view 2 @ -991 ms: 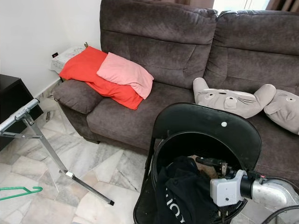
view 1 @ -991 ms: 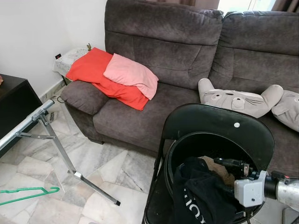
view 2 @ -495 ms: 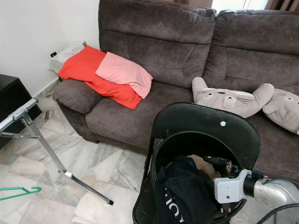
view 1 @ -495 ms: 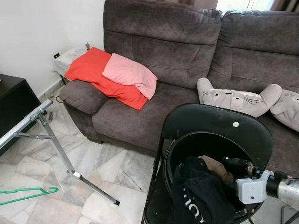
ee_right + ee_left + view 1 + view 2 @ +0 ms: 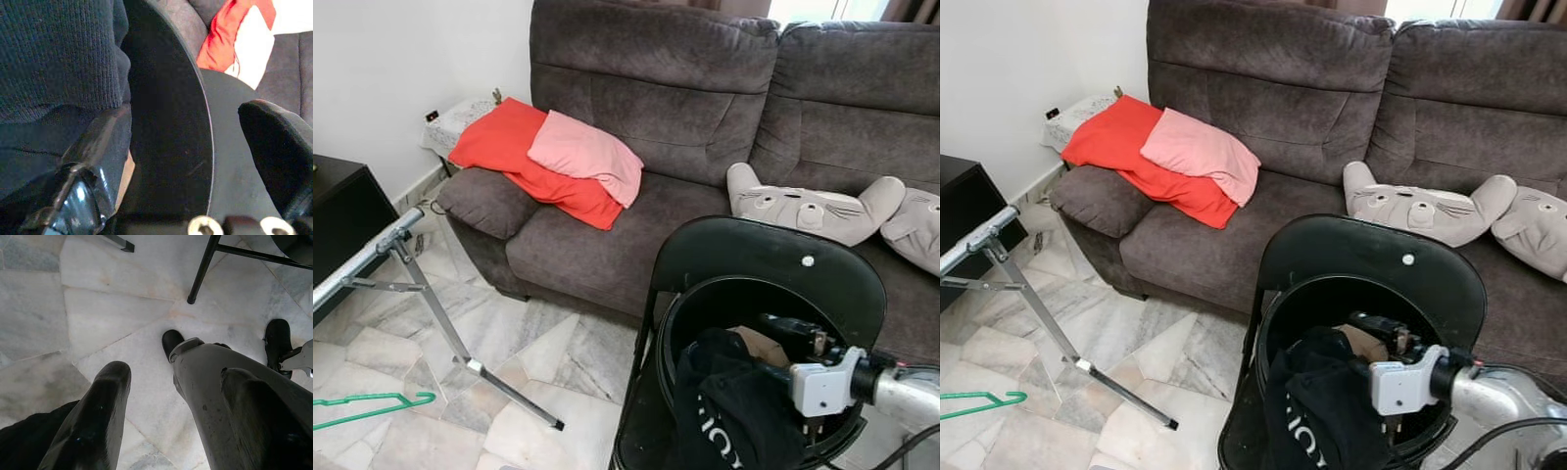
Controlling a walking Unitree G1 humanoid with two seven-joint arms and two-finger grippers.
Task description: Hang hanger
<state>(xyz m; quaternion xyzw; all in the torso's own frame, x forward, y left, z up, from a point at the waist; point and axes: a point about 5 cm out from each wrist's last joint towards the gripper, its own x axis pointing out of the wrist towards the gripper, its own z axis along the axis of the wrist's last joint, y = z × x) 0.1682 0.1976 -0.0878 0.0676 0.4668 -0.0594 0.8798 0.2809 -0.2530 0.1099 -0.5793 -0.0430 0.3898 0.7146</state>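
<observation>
While our right gripper [image 5: 183, 161] is in the mouth of the round black plastic basket [image 5: 700, 294], fingers apart, the thin green plastic hanger [image 5: 372, 409] is high above the marble floor well away from that basket. Our left gripper [image 5: 171, 406] hangs spread above the floor.

I see a green hanger [image 5: 374, 407] above grey-veined white marble floor [image 5: 524, 333], a dark-grey sofa [image 5: 685, 108], and red [image 5: 509, 147] and pink cushions [image 5: 587, 157].
</observation>
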